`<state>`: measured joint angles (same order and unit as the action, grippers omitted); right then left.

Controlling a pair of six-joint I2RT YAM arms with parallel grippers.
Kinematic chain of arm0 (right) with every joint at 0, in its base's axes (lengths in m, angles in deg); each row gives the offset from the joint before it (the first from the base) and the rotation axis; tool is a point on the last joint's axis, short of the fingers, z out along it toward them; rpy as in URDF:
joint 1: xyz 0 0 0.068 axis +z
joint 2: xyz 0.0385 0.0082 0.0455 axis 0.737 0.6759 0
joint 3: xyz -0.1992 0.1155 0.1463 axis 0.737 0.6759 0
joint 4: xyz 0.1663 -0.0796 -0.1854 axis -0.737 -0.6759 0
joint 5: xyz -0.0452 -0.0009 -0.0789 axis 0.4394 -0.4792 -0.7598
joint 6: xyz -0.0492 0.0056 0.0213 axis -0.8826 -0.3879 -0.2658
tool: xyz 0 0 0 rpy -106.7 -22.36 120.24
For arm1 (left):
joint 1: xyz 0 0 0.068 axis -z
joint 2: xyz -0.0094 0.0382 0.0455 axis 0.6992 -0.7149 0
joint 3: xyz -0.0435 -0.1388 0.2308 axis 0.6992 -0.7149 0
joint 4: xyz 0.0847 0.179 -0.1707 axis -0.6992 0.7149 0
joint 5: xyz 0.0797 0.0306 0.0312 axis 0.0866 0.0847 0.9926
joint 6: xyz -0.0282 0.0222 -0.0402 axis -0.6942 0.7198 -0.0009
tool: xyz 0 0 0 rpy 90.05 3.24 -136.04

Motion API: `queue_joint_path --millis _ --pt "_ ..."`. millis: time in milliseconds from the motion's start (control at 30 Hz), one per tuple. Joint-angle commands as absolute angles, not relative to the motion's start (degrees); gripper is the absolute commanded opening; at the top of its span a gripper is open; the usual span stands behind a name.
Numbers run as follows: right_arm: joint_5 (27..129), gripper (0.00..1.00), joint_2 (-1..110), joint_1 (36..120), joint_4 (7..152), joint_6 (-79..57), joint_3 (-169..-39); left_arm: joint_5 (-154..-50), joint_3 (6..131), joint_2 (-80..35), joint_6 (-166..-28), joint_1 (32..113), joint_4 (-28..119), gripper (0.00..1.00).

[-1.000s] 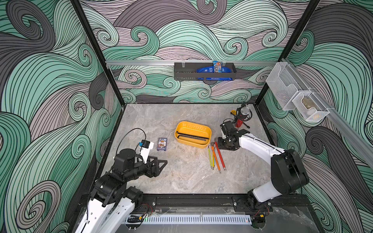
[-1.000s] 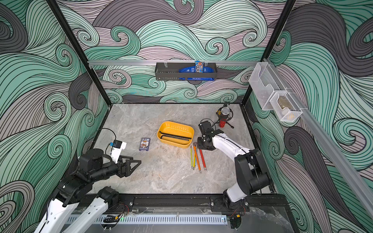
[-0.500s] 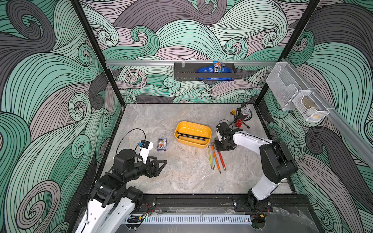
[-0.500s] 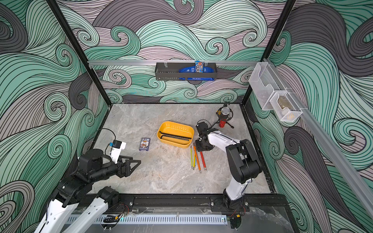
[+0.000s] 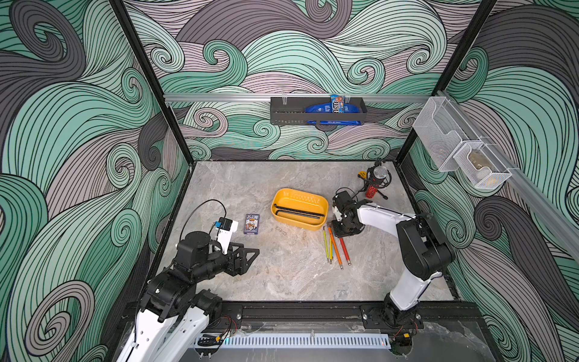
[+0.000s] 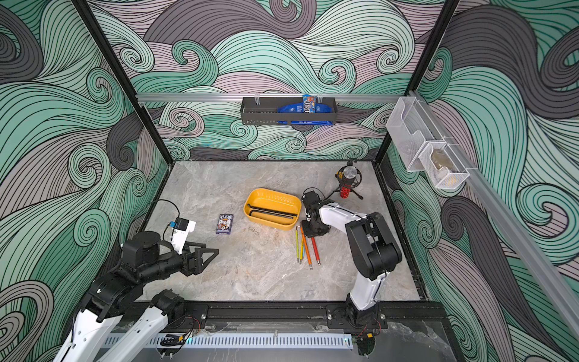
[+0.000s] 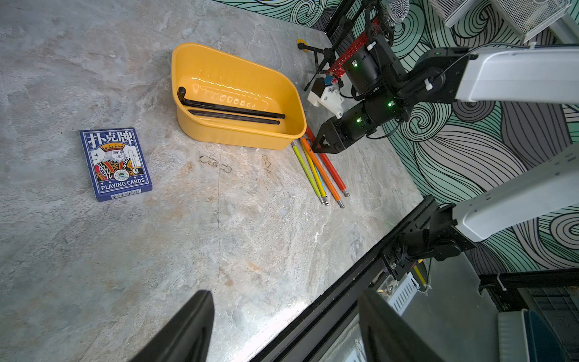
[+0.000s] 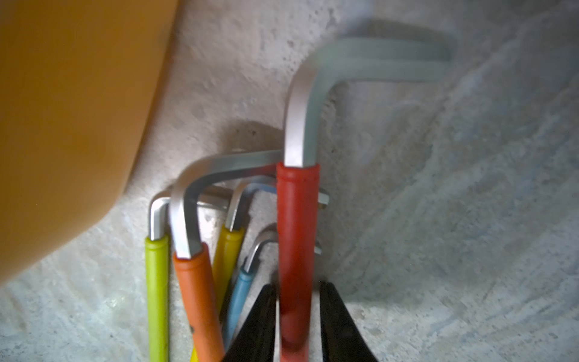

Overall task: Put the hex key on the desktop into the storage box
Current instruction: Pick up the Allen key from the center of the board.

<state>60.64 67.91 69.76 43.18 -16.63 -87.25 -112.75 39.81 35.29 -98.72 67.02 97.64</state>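
Note:
On the grey desktop (image 5: pixel 282 282) stands the yellow storage box (image 5: pixel 299 196), and two black hex keys (image 5: pixel 297 214) lie inside it. Several coloured-handled hex keys lie side by side just right of the box: red (image 5: pixel 344 250), orange (image 5: pixel 335 247) and yellow-green (image 5: pixel 326 244). My right gripper (image 5: pixel 340 232) is down at their bent ends. In the right wrist view the gripper (image 8: pixel 297 285) straddles the red hex key (image 8: pixel 297 219), with a thin gap on each side. My left gripper (image 5: pixel 255 250) hovers open and empty at the front left, its fingers (image 7: pixel 194 329) well apart.
A blue playing-card box (image 5: pixel 251 223) lies left of the storage box. A microphone on a small tripod (image 5: pixel 374 185) stands at the back right. A black wall rack (image 5: pixel 316 111) hangs on the rear wall, and white mesh baskets (image 5: pixel 460 153) hang on the right wall.
My right arm has folded in and brought its gripper over the hex keys' bent ends, and its jaws have narrowed around the red one. The left arm has not moved.

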Motion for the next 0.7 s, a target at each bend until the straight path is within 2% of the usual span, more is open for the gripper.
queue_joint_path --millis 0,267,367,667 --pt "59.7 0.26 69.8 70.0 42.4 -17.3 -88.1 -112.4 40.5 34.9 -98.7 67.3 97.8 0.76" --pt "58.4 0.10 69.9 70.0 42.0 -17.3 -87.7 -112.2 40.8 34.9 -98.7 67.2 98.1 0.75" --pt "57.5 0.01 68.9 70.1 42.0 -17.3 -87.9 -112.2 40.7 34.9 -98.7 67.2 98.0 0.75" --pt "51.6 0.00 64.7 70.2 37.9 -16.6 -93.6 -112.3 40.8 34.7 -98.6 67.3 97.9 0.75"
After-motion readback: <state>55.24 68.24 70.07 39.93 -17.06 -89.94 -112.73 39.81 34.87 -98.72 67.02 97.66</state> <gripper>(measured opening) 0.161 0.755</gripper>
